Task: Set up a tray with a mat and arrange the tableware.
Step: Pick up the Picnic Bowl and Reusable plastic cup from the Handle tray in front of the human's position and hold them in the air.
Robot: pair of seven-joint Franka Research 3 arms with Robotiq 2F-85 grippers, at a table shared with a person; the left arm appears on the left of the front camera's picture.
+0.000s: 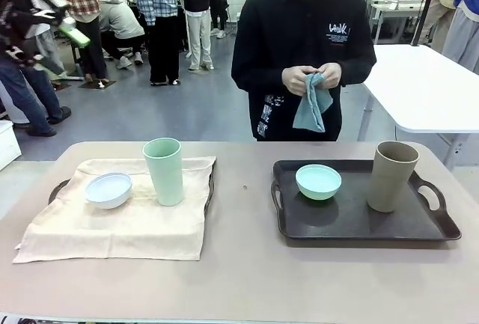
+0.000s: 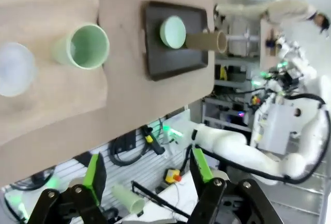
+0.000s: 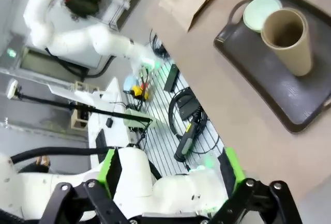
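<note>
On the left, a beige mat [image 1: 120, 223] covers a dark tray [image 1: 57, 189]. On the mat stand a white bowl [image 1: 108, 189] and a pale green cup [image 1: 164, 170]. The bare dark tray [image 1: 359, 223] on the right carries a mint green bowl [image 1: 318, 181] and a tan-brown cup [image 1: 391, 176]. A person at the far side holds a blue-grey cloth [image 1: 312, 103] in both hands. My left gripper [image 2: 147, 169] hangs open and empty, high off the table's left end. My right gripper [image 3: 170, 169] is open and empty too, high beside the table near the tan-brown cup [image 3: 287, 38].
A white table [image 1: 426, 84] stands behind at the right, and several people stand farther back on the left. A small speck [image 1: 245, 187] lies on the tabletop between the trays. Cables and a wire rack [image 3: 176, 110] sit below the table's near edge.
</note>
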